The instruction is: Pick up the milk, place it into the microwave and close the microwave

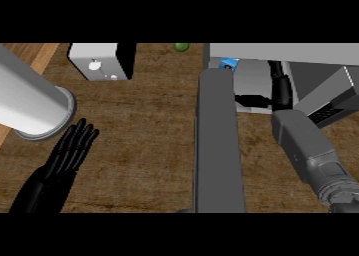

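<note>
Left hand (pixel 67 150): lower left of the head view, fingers straight and together, pointing up and slightly right; holds nothing; lies over bare tabletop (pixel 138 140). Its wrist is cut off by the lower edge.
Separate object (pixel 23 97): a large pale cylinder crossing the upper left corner, its open end just above the left hand's fingertips; it hides the tabletop beneath it.
Right hand (pixel 259 100): reaches into the microwave opening at upper right. Only a dark shape shows beyond the grey forearm; whether the fingers are open or curled cannot be told.
Right forearm (pixel 307 145): grey, running from the lower right corner up toward the opening; it covers part of the interior.
Microwave (pixel 285 52): upper right, cut off by the top band and the right edge; interior pale grey, only partly visible.
Microwave door (pixel 219 145): stands open, seen edge-on as a long dark grey slab just left of the right forearm, running down to the lower edge.
Milk (pixel 228 64): only a small blue piece shows inside the opening, up and left of the right hand, behind the door's top end; the rest is hidden. Contact with the hand cannot be judged.
White box (pixel 101 61): above the left hand, well apart from it, top cut off.
Green object (pixel 182 47): small, at the top edge, too little showing to identify.
</note>
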Motion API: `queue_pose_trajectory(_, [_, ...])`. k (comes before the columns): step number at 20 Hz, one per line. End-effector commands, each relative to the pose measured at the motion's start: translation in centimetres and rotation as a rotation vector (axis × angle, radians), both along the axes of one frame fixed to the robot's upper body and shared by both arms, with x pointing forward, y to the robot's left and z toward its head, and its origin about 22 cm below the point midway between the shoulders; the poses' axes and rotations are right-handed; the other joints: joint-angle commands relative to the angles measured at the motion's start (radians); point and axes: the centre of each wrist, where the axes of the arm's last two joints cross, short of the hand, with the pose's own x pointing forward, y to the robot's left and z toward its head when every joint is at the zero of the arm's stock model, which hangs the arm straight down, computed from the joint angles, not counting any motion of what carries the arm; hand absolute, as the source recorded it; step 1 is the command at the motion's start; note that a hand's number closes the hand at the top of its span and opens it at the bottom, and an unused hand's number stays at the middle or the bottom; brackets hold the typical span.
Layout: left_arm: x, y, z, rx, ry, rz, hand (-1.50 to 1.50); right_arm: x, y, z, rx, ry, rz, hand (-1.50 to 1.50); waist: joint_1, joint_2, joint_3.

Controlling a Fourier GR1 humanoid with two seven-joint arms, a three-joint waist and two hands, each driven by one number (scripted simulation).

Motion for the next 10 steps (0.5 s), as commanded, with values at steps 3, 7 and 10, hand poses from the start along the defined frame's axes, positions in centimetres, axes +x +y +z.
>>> queue_pose_trajectory(3, [1.2,-1.9,-1.4,0.005,0.040,-0.069,-1.50,-1.6,-0.8,-2.1,0.113,-0.011,0.090,-1.50,-0.030,-0.010,-0.001])
queue_pose_trajectory(7, [3.3,0.2,-2.0,0.042,0.028,-0.139,-1.50,-3.9,0.6,-5.3,0.154,-0.006,0.109,-1.50,-0.051,-0.018,-0.002])
queue_pose_trajectory(10, [3.5,-3.3,-1.8,0.095,0.057,-0.219,1.50,-4.6,-1.0,-5.8,0.172,-0.021,0.113,-1.50,-0.060,-0.024,-0.002])
